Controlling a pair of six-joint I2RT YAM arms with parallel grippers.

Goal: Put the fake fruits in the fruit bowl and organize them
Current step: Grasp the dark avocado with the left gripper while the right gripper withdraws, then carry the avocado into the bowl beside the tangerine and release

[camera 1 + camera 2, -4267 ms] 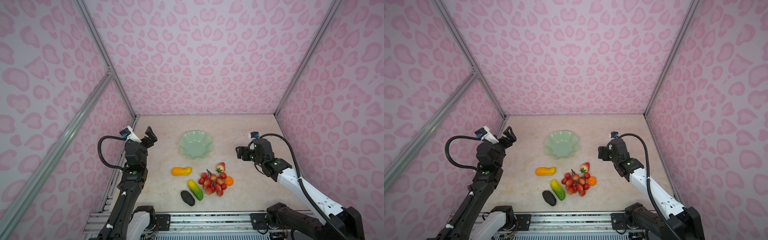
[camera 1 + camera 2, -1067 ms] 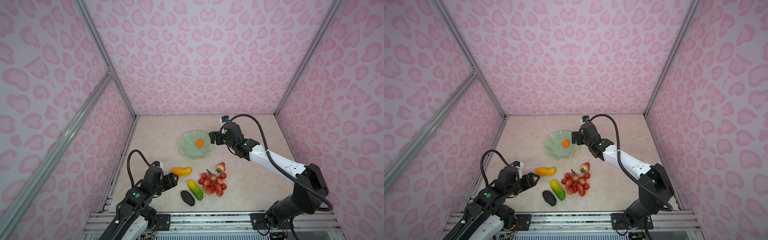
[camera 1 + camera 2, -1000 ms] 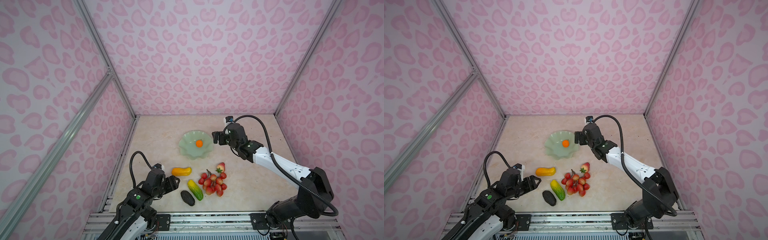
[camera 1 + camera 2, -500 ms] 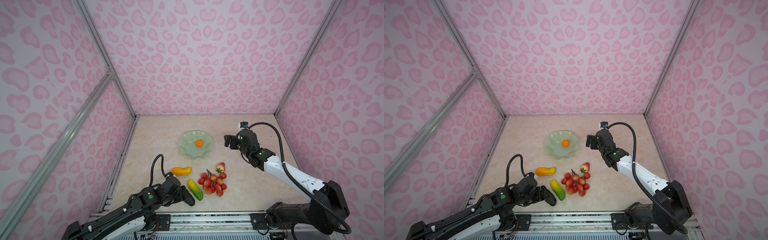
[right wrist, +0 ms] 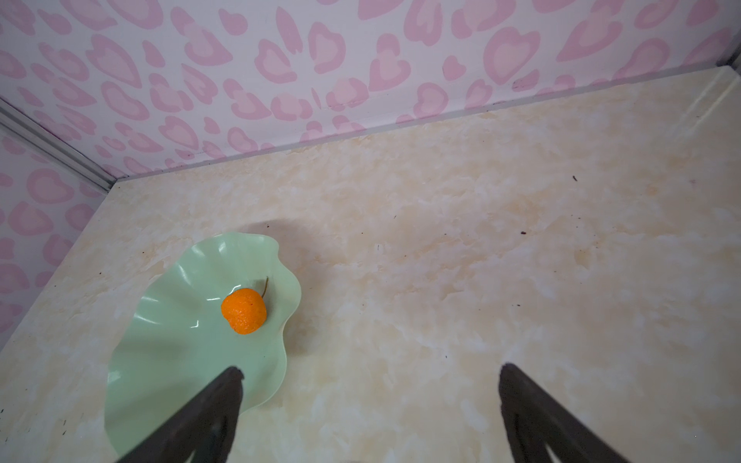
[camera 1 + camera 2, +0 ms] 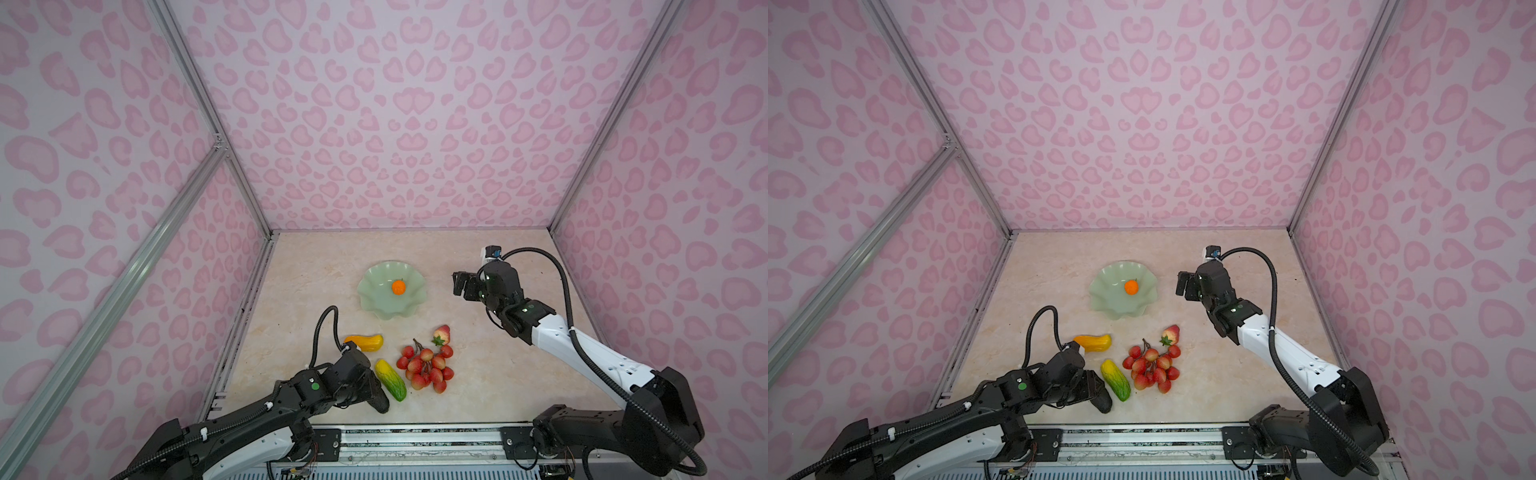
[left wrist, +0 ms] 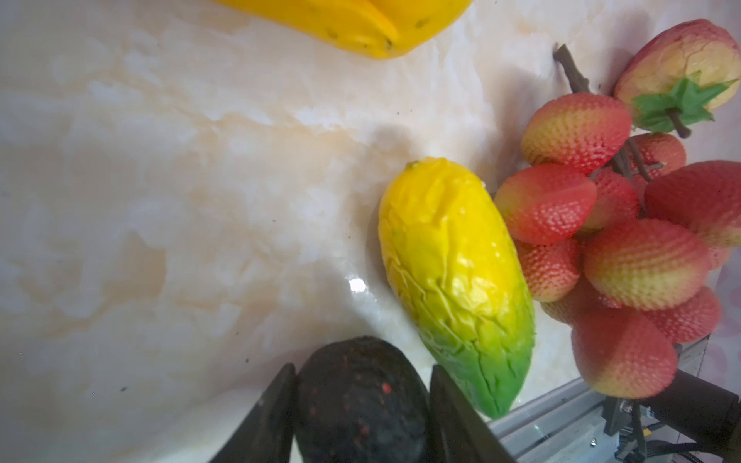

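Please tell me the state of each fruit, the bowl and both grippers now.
fruit bowl: upright, one fruit inside.
orange ball: in the bowl.
berry bunch: on the table.
strawberry: on the table, beside the bunch.
yellow-green oblong: on the table, against the bunch.
orange-yellow oblong: on the table, apart.
dark oval: on the table, gripped.
left gripper: shut on the dark oval.
right gripper: open, empty.

Low in the middle of both top views, the left hand [image 6: 372, 392] hides most of the dark fruit [image 6: 382, 406]. In the left wrist view the edge cuts off the orange-yellow fruit [image 7: 341, 20].
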